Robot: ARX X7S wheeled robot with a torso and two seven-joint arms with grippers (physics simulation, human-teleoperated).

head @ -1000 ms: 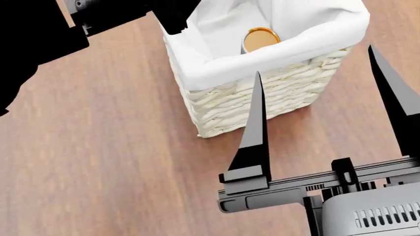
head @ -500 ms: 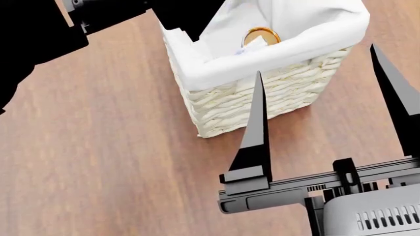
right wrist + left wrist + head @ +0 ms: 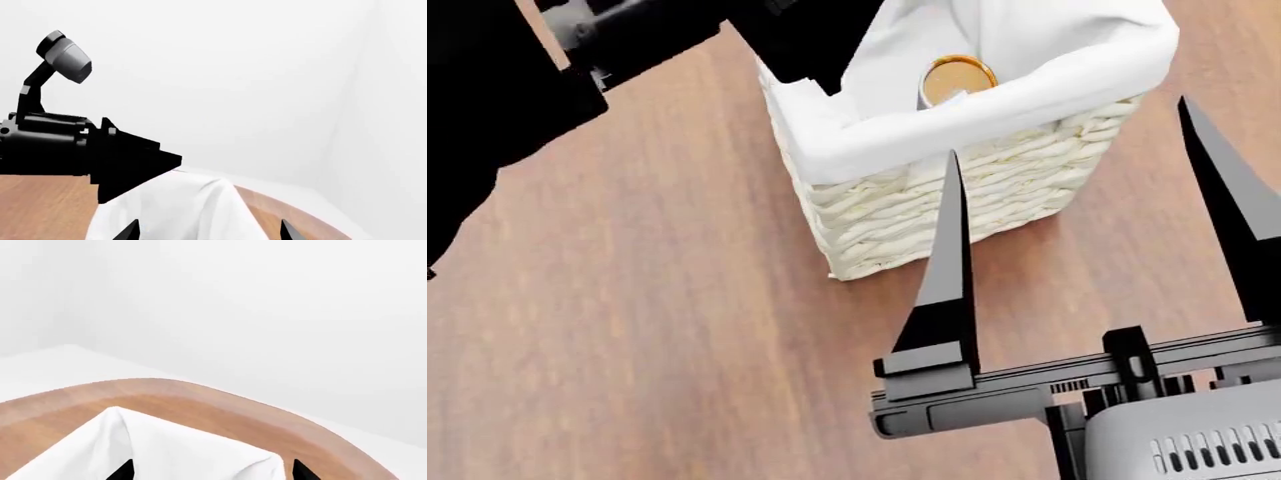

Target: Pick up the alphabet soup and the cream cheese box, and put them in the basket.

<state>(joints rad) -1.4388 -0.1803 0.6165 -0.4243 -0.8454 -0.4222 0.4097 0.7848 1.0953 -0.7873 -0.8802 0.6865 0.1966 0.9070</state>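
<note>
One can, the alphabet soup point(image 3: 958, 78), stands gold end up inside the basket point(image 3: 988, 190), upper middle of head frame. White scrap seen beside it half a second ago has dropped mostly from sight, likely the cream cheese box landing inside. Left gripper point(image 3: 807, 45) over the rim, state unclear. Right gripper point(image 3: 1094, 215) spread, empty, lower right.

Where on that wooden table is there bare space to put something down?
Bare wood lies left of the basket, below the left arm, and in front of it beside the right pincer. The basket has room left: a gold-topped can sits inside, with the left pincer over its rim.
</note>
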